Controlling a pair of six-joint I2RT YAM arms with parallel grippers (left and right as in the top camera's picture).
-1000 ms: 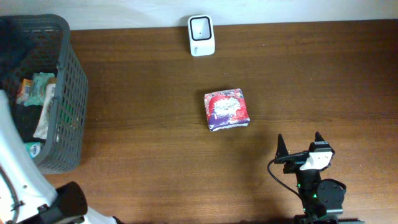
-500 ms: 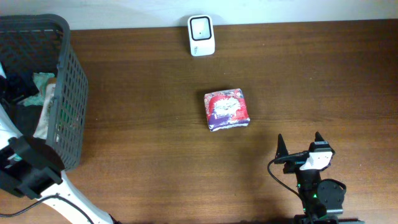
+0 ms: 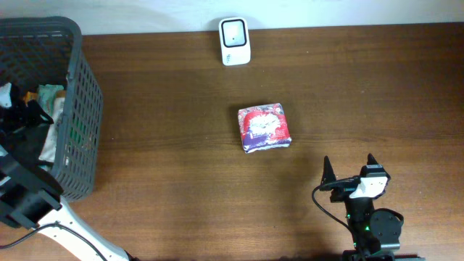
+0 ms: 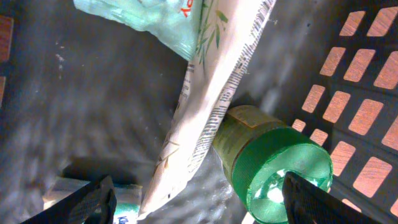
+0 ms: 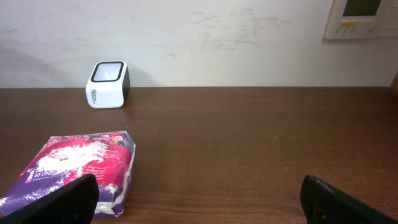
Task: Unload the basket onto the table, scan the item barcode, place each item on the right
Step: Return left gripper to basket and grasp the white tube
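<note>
The left gripper [image 4: 202, 202] hangs inside the basket [image 3: 80, 109] at the table's [image 3: 167, 145] left edge. Its jaws are spread wide, and nothing is pinched between them. Below them lies a white packet [image 4: 211, 81] with green leaf print, tilted on edge. Its lower side rests against a green-capped bottle [image 4: 280, 168], which lies beside the basket's mesh wall. A teal bag [image 4: 149, 18] sits at the packet's far end.

The right gripper [image 3: 349, 168] is low over the near right of the table, with its jaws apart and empty. A red and purple pack [image 3: 265, 127] lies flat at the table's middle, well apart from both grippers. The white scanner [image 3: 235, 41] stands at the far edge by the wall, well behind the pack.
</note>
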